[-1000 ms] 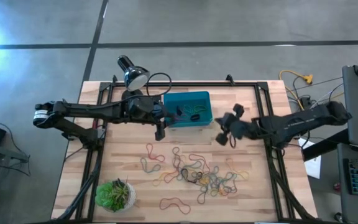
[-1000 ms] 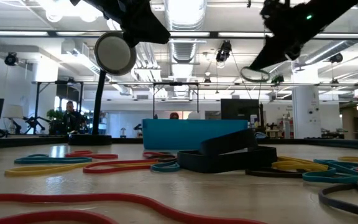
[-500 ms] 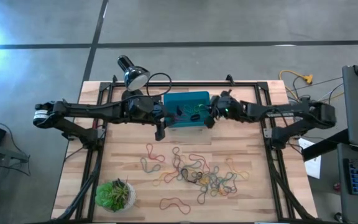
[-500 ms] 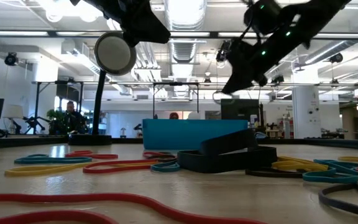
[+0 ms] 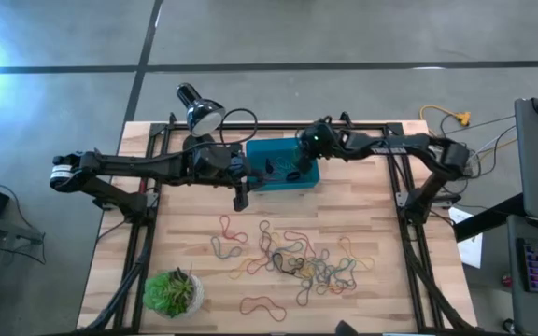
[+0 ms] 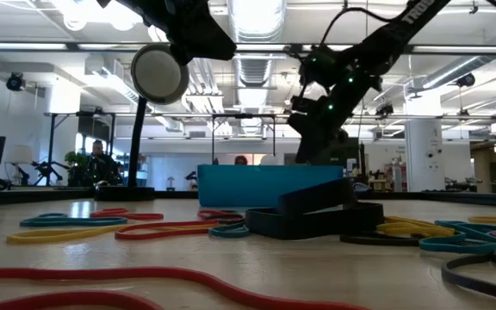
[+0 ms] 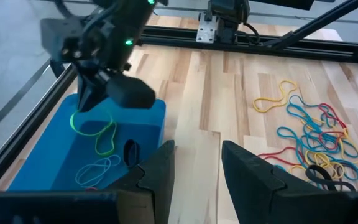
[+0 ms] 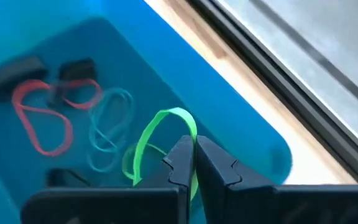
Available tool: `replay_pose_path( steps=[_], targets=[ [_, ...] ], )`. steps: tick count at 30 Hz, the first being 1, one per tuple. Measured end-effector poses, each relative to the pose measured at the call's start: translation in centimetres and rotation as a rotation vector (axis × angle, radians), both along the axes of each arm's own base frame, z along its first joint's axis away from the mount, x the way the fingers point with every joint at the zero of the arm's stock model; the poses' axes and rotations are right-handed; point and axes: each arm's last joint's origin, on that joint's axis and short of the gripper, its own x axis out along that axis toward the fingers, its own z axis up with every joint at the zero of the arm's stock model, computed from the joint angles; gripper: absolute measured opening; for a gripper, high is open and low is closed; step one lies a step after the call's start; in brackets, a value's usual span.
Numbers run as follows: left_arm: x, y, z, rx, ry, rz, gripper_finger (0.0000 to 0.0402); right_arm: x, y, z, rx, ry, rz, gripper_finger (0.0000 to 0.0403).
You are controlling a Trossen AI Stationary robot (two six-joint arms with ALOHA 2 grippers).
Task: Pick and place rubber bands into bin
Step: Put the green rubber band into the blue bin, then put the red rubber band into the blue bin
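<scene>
From above I have the right gripper [image 5: 304, 166] over the bin [image 5: 267, 149] for the drop, its load hidden there; level across the bench [image 6: 231, 258] the bin's wall masks it; my right wrist shows it pinching a green band [image 8: 157, 134], while the left gripper [image 7: 194, 165] waits spread beside the bin.
</scene>
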Motion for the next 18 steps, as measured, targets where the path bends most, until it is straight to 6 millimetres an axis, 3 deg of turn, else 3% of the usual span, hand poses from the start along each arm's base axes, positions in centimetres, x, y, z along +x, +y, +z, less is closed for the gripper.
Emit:
replay_pose_path(
  steps=[7, 18],
  targets=[
    [0.0, 0.0, 0.0, -0.001, 0.001, 0.0, 0.0118, 0.7, -1.3, 1.0, 0.037, 0.054, 0.081, 0.0038],
    [-0.4, -0.1, -0.7, -0.017, 0.081, -0.021, 0.0118, 0.6, -1.0, 3.2, 0.056, 0.062, 0.178, 0.0118]
  ],
)
